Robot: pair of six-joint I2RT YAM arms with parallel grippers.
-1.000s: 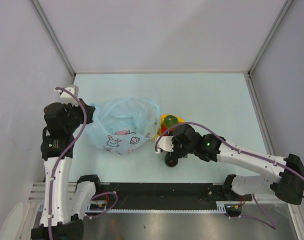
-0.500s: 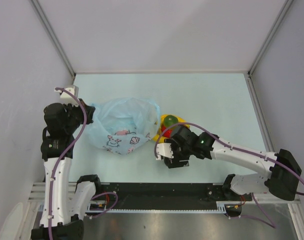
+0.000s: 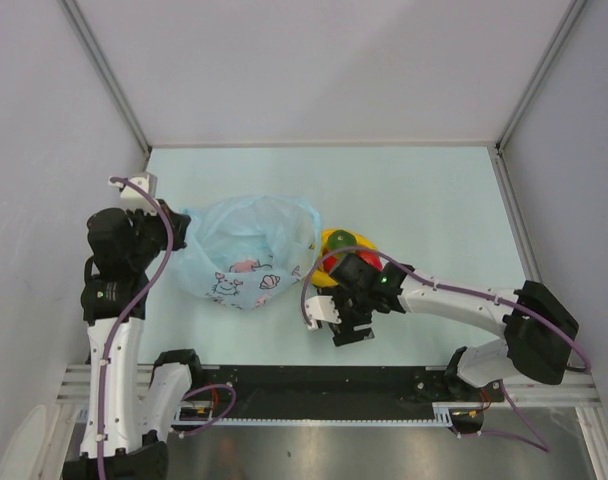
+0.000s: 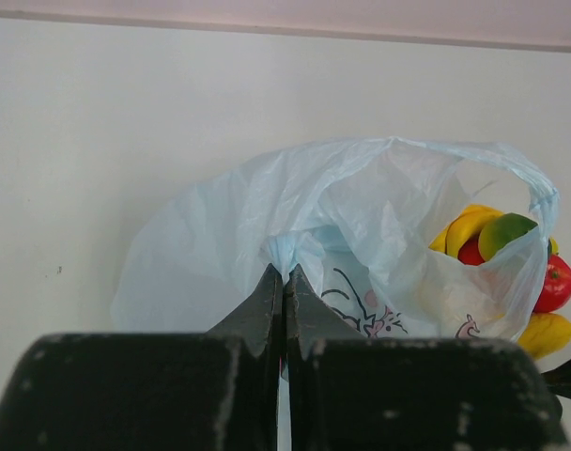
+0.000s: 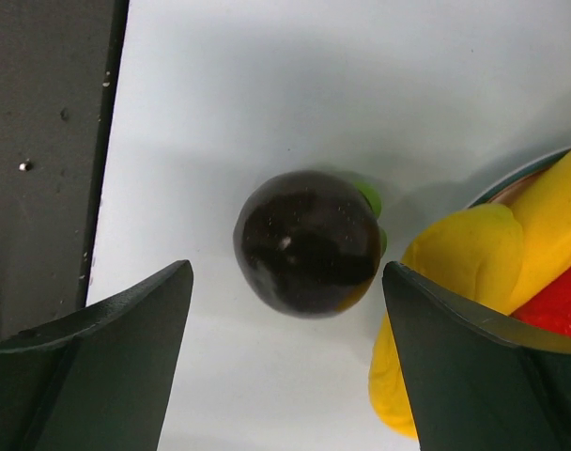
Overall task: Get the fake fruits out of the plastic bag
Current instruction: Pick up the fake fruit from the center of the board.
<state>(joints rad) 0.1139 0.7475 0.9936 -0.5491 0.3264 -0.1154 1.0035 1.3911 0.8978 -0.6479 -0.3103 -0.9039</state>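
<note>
The light-blue plastic bag (image 3: 246, 250) lies on the table, mouth toward the right. My left gripper (image 3: 181, 230) is shut on a bunched fold at its left end (image 4: 284, 254). The fake fruits sit in a pile just right of the bag's mouth: a yellow banana (image 4: 469, 225), a green-red ball (image 3: 339, 240) and a red ball (image 4: 558, 282). A dark purple-black fruit (image 5: 307, 242) rests alone on the table. My right gripper (image 5: 287, 272) hovers over it, open, with a gap on each side. In the top view the wrist hides that fruit.
A lumpy yellow fruit (image 5: 455, 272) lies close to my right finger. The black rail (image 3: 314, 385) runs along the near table edge. The side walls stand close to both arms.
My right gripper's jaws have spread wider around the dark fruit, and its wrist has shifted a little left, toward the near edge. The left gripper and the bag have not moved.
</note>
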